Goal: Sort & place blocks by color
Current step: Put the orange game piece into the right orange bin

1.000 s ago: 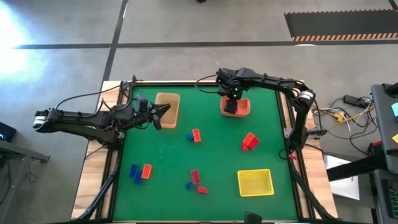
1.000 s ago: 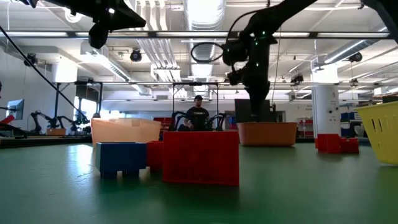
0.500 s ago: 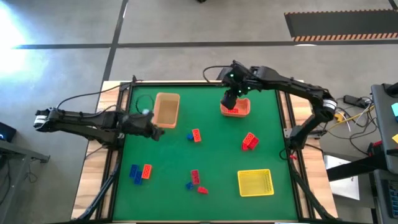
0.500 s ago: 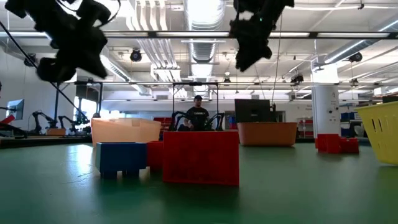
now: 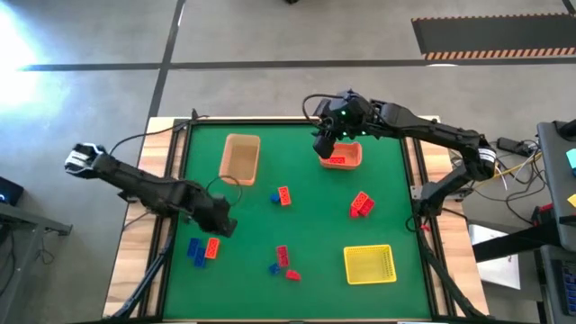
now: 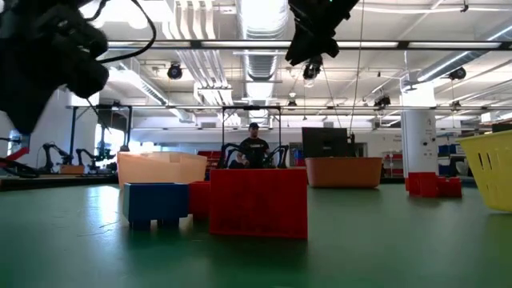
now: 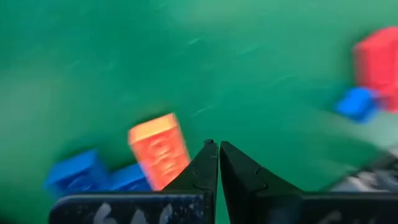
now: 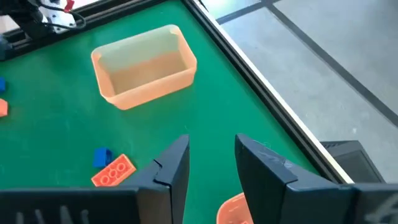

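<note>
Small studded blocks lie scattered on the green table. A blue pair [image 5: 195, 251] and an orange block [image 5: 212, 247] sit near the left edge. An orange and a blue block [image 5: 282, 195] are at the middle, red ones [image 5: 362, 204] to the right, and red and blue ones [image 5: 283, 259] lie near the front. One red block [image 5: 337, 160] lies inside the orange bin [image 5: 353, 160]. My left gripper [image 5: 221, 222] hovers shut just beside the orange block [image 7: 158, 149]. My right gripper [image 5: 326, 144] hangs open and empty above the orange bin's left side.
The tan bin [image 5: 241, 157] stands at the far left and the yellow basket [image 5: 369, 264] at the near right. In the low view a blue block [image 6: 156, 202] and a red block [image 6: 258, 202] are close to the camera. A person [image 6: 254, 148] sits in the room behind.
My left gripper swung from beside the tan bin toward the near edge and now sits over the blue and orange blocks at the left. My right gripper rose out of the orange bin and drew slightly left; a red block now shows inside that bin.
</note>
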Available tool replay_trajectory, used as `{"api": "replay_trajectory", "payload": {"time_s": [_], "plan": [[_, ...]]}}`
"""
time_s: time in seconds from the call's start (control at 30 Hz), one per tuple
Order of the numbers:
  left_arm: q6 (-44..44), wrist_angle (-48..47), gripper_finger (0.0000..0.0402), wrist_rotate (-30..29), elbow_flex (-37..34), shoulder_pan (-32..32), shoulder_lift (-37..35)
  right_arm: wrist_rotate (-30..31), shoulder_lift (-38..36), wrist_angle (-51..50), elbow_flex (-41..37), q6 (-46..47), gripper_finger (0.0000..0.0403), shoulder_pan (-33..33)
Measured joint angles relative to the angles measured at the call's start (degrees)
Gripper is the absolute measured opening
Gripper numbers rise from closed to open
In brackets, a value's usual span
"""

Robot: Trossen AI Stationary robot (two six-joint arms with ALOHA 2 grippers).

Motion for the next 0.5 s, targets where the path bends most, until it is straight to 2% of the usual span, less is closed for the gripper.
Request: {"api": "replay_trajectory", "payload": {"time_s": [0.13, 0.3, 0.4, 0.5], "plan": [[-0.50, -5.47, 0.0000, 0.13, 2.67, -2.54, 5.55, 0.03, 1.46, -0.01, -0.02, -0.04, 0.0114, -0.02], [0.16, -5.20, 0.0002, 0.20, 5.04, -3.89, 10.50, -0.01, 3.42, 0.07, -0.02, 0.01, 0.0118, -0.01], [0.14, -5.32, 0.0024, 0.19, 5.17, -4.74, 12.17, -0.04, 4.34, 0.14, -0.04, 0.24, 0.0122, 0.11], [-0.61, -5.44, 0.0067, 0.21, 4.80, -5.81, 13.01, -0.09, 4.83, 0.60, -0.04, 0.53, 0.0124, 0.11]]}}
